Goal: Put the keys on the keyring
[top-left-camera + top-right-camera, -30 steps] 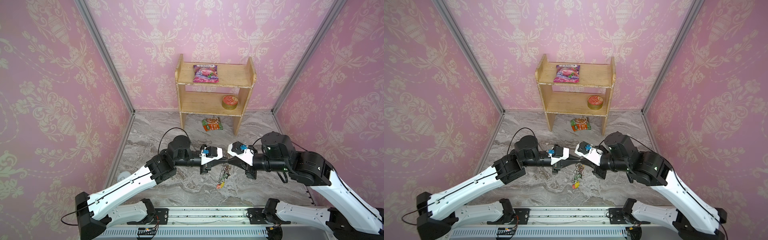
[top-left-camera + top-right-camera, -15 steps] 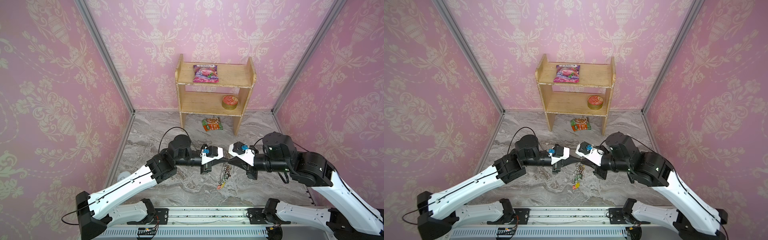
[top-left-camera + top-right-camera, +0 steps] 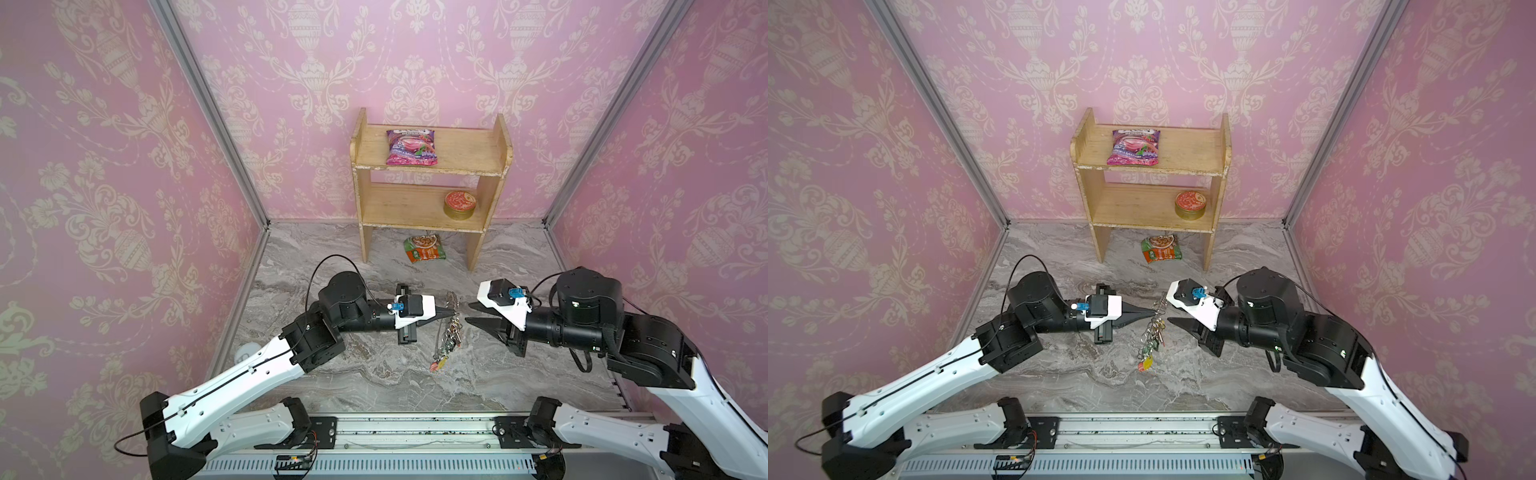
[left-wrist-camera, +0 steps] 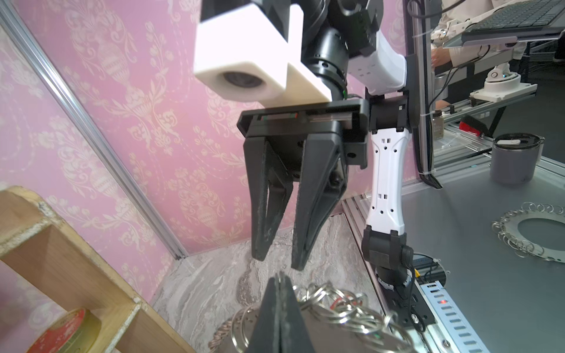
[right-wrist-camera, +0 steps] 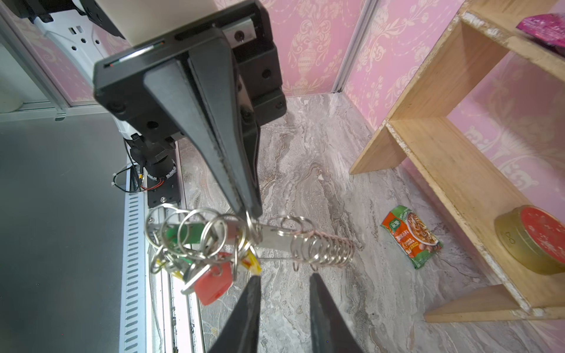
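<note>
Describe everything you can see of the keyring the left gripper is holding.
The keyring is a flat grey metal-looking band, seen edge-on, its rim lined with small silver loops bunched like a coil at one end. The left gripper is shut on the band and holds it hanging. Several keys with green, red and yellow tags dangle from its loops. The right gripper is open, close by, not touching it.

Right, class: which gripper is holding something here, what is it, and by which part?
The left gripper is shut on the keyring, pinching its band's loop-lined edge. The right gripper, open, holds nothing.
</note>
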Controlling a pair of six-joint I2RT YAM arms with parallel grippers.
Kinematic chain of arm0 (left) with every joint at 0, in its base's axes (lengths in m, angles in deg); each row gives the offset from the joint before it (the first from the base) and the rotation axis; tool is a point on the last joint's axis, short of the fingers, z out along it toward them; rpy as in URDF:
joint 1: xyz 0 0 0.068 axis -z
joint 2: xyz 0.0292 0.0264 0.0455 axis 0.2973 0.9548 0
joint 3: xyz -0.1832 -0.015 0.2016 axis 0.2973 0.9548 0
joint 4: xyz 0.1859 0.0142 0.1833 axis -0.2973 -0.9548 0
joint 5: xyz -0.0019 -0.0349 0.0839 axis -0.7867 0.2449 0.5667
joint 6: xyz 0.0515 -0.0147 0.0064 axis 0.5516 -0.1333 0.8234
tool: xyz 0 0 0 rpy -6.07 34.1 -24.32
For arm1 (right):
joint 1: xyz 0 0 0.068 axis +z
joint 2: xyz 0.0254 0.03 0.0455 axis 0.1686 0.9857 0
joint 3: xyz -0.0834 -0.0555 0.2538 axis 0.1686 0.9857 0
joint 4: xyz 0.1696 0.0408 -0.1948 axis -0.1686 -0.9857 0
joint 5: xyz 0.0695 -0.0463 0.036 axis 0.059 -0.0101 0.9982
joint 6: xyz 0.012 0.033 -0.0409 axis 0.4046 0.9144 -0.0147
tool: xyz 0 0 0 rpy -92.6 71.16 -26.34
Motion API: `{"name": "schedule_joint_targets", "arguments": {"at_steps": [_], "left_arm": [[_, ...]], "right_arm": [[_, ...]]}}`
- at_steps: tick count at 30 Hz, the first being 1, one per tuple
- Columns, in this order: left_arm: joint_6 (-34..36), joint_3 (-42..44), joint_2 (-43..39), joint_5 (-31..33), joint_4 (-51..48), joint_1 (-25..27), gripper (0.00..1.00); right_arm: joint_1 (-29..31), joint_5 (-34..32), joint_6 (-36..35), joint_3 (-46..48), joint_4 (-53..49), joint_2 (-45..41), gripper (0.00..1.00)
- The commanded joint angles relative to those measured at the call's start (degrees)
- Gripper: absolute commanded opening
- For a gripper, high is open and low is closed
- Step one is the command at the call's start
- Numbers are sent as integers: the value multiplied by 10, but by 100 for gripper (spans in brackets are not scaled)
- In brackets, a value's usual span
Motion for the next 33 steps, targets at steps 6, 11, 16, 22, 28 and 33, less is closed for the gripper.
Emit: {"name": "schedule_joint_targets", "arguments": {"at_steps": [6, 11, 16, 22, 28, 33], "left_arm": [[-19, 26, 3, -13, 168, -1, 0], [-57, 35, 16, -24, 224, -11, 0], [-65, 34, 25, -23, 240, -11, 0], [-81, 39, 31, -16, 276, -13, 0], [-104, 36, 36, -22, 302, -13, 0], [-113, 38, 39, -25, 311, -13, 0]], "right_arm": [[-2, 23, 11, -6, 68, -17, 26], [-1, 42, 19, 4, 95, -21, 17], [-1, 63, 34, 21, 109, -13, 14], [-1, 67, 59, 50, 122, -12, 14], [-2, 59, 65, 72, 147, -14, 11], [-2, 55, 64, 72, 150, -18, 9]]}}
